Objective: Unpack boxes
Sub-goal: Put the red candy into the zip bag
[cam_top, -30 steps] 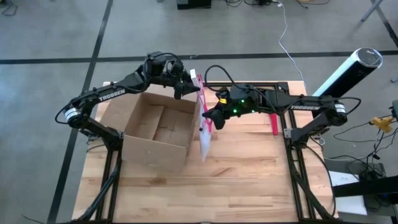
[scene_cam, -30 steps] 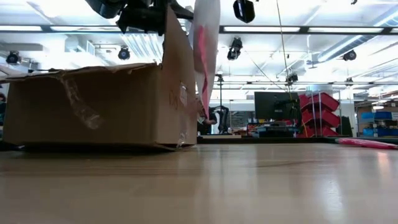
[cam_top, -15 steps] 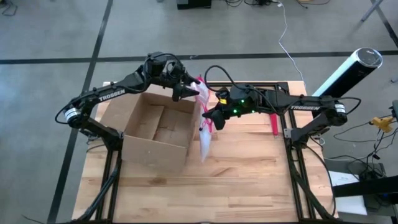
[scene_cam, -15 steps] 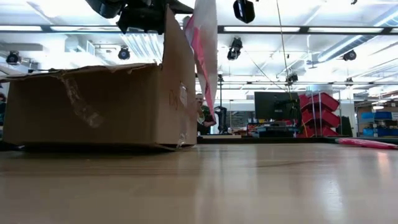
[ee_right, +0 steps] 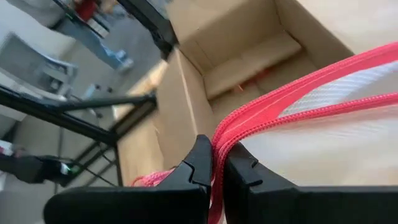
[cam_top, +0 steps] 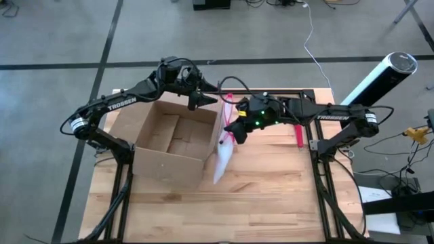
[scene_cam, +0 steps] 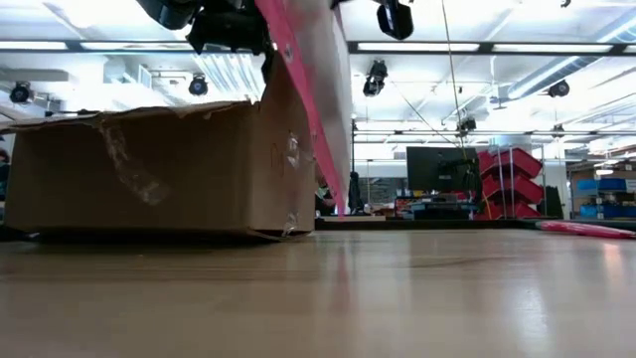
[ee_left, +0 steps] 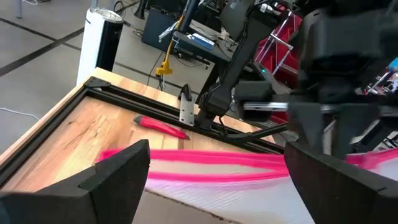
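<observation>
Box (cam_top: 175, 144), brown cardboard with its flaps up, sits on the counter (cam_top: 271, 196) just beside and below both end effectors; the right end effector (cam_top: 234, 133) is clamped on the pink zipper edge of a translucent pouch (cam_top: 222, 154), which hangs outside the box wall beneath it; that item looks nearly out, though not yet set down; the left end effector (cam_top: 197, 99), fingers apart, hovers at the box's far rim; a pink strip (cam_top: 298, 135) lies on the counter beyond the right end effector; cardboard inserts appear left inside.
</observation>
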### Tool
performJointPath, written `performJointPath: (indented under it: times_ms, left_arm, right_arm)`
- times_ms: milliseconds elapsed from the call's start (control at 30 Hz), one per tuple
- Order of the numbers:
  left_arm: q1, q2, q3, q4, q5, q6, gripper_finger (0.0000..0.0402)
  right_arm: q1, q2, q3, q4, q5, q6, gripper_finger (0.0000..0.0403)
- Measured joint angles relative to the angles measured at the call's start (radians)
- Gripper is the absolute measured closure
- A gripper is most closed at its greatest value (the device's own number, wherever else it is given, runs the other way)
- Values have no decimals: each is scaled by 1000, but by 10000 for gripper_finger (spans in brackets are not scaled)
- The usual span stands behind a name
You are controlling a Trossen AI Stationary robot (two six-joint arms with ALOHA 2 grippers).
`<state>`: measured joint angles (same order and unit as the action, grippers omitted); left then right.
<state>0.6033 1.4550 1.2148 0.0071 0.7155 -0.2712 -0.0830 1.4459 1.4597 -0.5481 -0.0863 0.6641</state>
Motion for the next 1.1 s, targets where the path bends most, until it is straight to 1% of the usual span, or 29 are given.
performJointPath:
  times_ms: [300, 467, 633, 700, 767, 867, 967, 1100]
  left_arm:
    - [0, -1, 0, -4, 1, 0, 47]
    - [0, -2, 0, -12, 9, 0, 47]
    - [1, -2, 0, -19, 20, 0, 47]
    - [2, -2, 0, -20, 22, 0, 47]
    - [7, -2, 0, -23, 24, 1, 47]
    - [17, -2, 0, -26, 28, 0, 47]
    - [31, -7, 0, -35, 29, 1, 47]
    - [50, -23, 0, -34, 30, 0, 47]
  right_arm:
    - [2, -10, 0, -375, 9, 42, 403]
    - [2, -36, 0, -550, 13, 54, 403]
    - [2, -58, 0, -718, 43, 67, 403]
    - [2, -51, 0, -709, 44, 56, 403]
    - [2, -37, -1, -650, 39, 43, 403]
    - [2, 1, -1, -487, 23, 26, 403]
    - [2, 59, -1, -373, -23, 15, 403]
    - [12, 163, -1, -381, -68, -9, 403]
